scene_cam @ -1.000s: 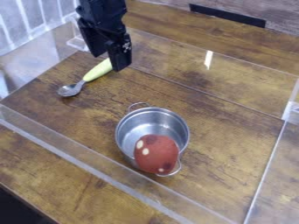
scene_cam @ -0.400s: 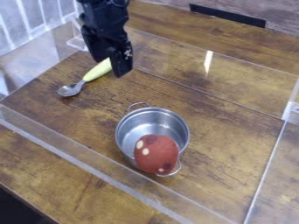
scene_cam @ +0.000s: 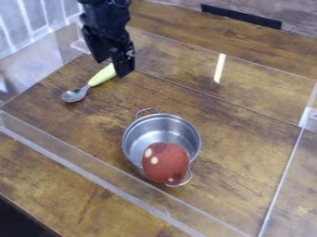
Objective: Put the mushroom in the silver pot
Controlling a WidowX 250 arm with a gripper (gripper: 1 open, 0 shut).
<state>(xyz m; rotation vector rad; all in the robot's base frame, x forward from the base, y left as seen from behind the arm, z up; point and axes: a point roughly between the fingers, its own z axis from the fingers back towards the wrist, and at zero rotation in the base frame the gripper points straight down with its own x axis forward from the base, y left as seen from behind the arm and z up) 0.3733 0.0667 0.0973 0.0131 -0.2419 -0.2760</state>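
Note:
The mushroom (scene_cam: 166, 162), a reddish-brown cap with a few pale spots, rests inside the silver pot (scene_cam: 143, 130) against its near right rim. The pot stands on the wooden table near the centre front. My gripper (scene_cam: 124, 67) hangs far from it at the upper left, pointing down over the handle of a spoon, with its black fingers apart and nothing between them.
A spoon with a yellow-green handle and metal bowl (scene_cam: 77, 93) lies at the left, just below the gripper. Clear acrylic walls (scene_cam: 74, 167) fence the work area on the front, left and right sides. A white brick wall stands at the far left.
The gripper has drifted slightly left and lower over the spoon handle, still open. Pot and mushroom have not moved.

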